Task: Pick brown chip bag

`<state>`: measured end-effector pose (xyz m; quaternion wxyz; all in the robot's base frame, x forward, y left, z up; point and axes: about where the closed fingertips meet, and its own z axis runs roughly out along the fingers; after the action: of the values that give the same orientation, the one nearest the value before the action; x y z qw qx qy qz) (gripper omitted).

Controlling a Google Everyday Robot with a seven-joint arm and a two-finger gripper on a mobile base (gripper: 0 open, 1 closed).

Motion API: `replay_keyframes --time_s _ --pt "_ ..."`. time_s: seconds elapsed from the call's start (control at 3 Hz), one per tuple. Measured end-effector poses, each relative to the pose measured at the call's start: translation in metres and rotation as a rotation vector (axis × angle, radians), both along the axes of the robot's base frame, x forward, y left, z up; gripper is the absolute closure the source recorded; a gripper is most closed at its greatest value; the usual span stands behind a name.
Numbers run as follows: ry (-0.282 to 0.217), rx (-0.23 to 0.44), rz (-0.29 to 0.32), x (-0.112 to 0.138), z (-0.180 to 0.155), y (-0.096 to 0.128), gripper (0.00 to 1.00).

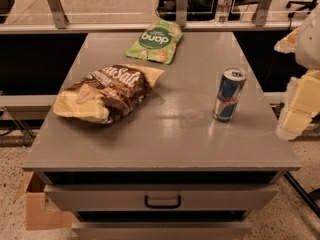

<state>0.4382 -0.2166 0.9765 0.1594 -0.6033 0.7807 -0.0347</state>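
A: any progress yet?
B: nope, brown chip bag [105, 93] sits untouched on the left of the bench [175, 136]. Hand [296, 111] hangs off the right edge, well apart, and it's wide open.

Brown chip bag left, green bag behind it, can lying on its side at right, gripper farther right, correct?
No: the camera view shows the can standing upright, not on its side. The rest holds: brown chip bag left, green bag behind it, gripper farther right.
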Motion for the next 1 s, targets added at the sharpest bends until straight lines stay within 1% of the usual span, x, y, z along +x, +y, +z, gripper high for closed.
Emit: replay_keyframes --time_s 0.33,0.67,1.0 --pt "0.0 0.0 0.0 0.0 0.0 0.0 0.0" --pt "-0.026 0.064 0.047 0.004 0.005 0.014 0.0" --pt "-0.057 0.205 0.188 0.009 0.008 0.06 0.0"
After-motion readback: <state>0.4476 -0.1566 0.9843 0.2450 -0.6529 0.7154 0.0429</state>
